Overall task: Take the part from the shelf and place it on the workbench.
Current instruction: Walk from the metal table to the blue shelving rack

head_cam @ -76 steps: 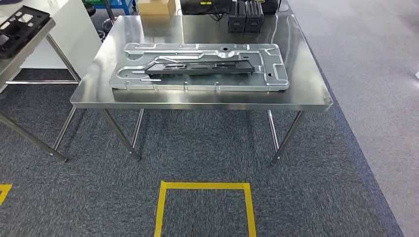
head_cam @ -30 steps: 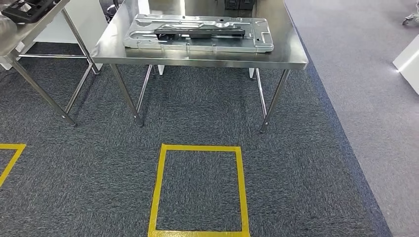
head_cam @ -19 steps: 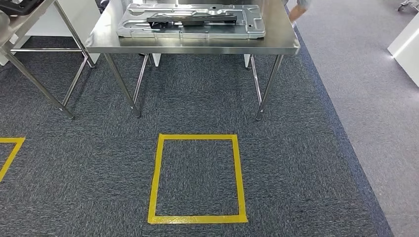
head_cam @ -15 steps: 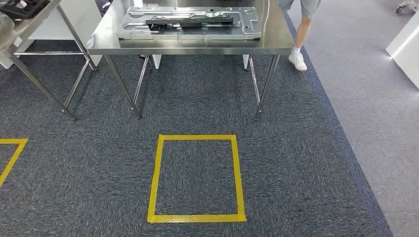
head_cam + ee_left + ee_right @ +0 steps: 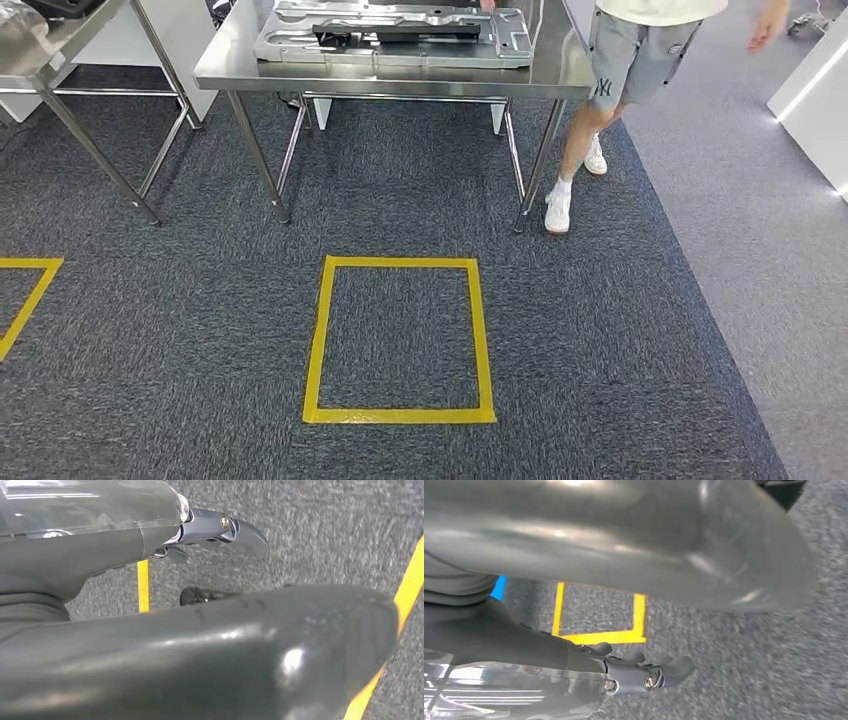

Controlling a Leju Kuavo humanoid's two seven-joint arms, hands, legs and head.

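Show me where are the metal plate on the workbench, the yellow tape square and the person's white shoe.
metal plate (image 5: 300, 45): head view, left bare part.
yellow tape square (image 5: 400, 414): head view, near strip.
white shoe (image 5: 557, 210): head view, upper.

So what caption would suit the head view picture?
Metal panel on a steel workbench, a person beside it, yellow floor square.

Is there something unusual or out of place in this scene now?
Nothing is spilled or damaged. One thing stands out: a person stands at the right end of the workbench, reaching toward the black part lying on the metal panel.
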